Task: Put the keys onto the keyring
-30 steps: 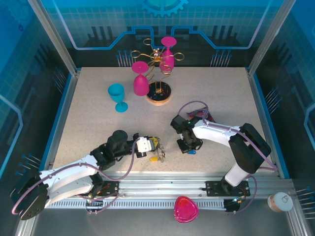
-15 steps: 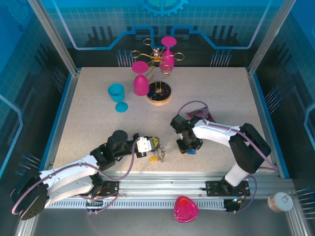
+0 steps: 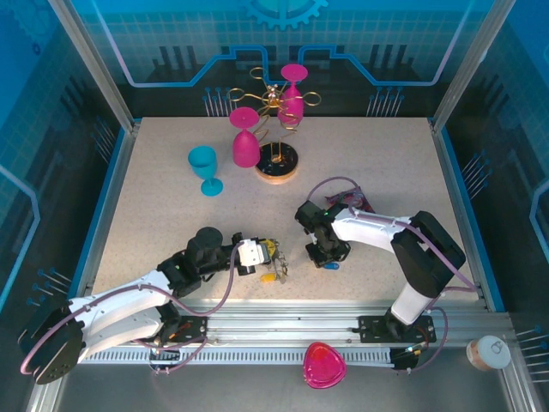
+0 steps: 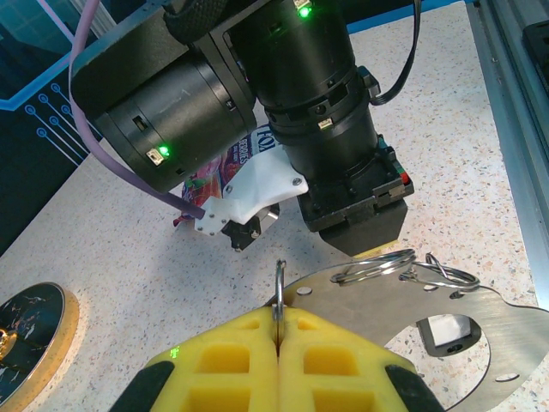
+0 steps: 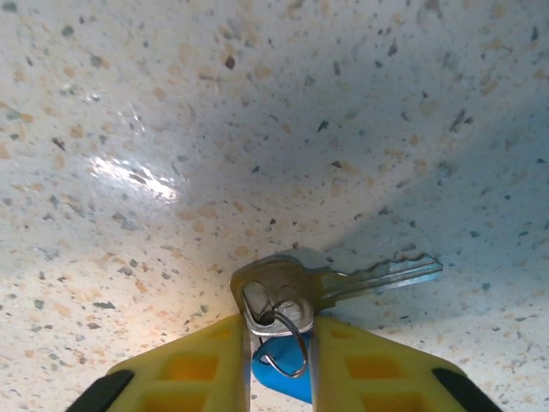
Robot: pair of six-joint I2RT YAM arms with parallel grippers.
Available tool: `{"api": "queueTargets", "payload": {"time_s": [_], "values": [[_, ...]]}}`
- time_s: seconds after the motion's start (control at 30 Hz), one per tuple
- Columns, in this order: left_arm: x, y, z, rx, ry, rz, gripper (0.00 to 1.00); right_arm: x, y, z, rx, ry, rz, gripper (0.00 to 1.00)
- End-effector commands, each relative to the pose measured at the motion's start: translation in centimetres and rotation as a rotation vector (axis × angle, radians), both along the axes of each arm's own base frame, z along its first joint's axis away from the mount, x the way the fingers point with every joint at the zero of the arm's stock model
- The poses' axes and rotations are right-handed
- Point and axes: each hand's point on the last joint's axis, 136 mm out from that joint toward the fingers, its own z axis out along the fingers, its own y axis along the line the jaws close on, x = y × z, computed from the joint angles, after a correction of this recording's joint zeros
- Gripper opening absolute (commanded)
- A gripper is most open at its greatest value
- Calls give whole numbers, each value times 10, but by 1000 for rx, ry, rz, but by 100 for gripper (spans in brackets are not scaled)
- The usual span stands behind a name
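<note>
The left end effector [image 4: 279, 319] is closed on the keyring [image 4: 279, 281] and holds it upright. Just to its right, the right end effector [image 5: 279, 330] is partly open at the head of a silver key [image 5: 343, 279]. The key lies flat on the counter [image 5: 257, 129], with its blade pointing sideways.

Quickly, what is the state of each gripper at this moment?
The left gripper is closed on the keyring.
The right gripper is partly open at a key.
</note>
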Motion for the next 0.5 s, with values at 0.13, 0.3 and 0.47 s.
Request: {"api": "queueTargets", "payload": {"time_s": [0.13, 0.3, 0.47], "values": [[0, -3, 4, -4, -26, -8, 0, 2, 3, 12, 8, -12, 8, 10], [0, -3, 4, -4, -26, -8, 0, 1, 3, 14, 12, -14, 6, 5], [0, -3, 3, -2, -25, -7, 0, 2, 5, 17, 20, -19, 5, 5]]}}
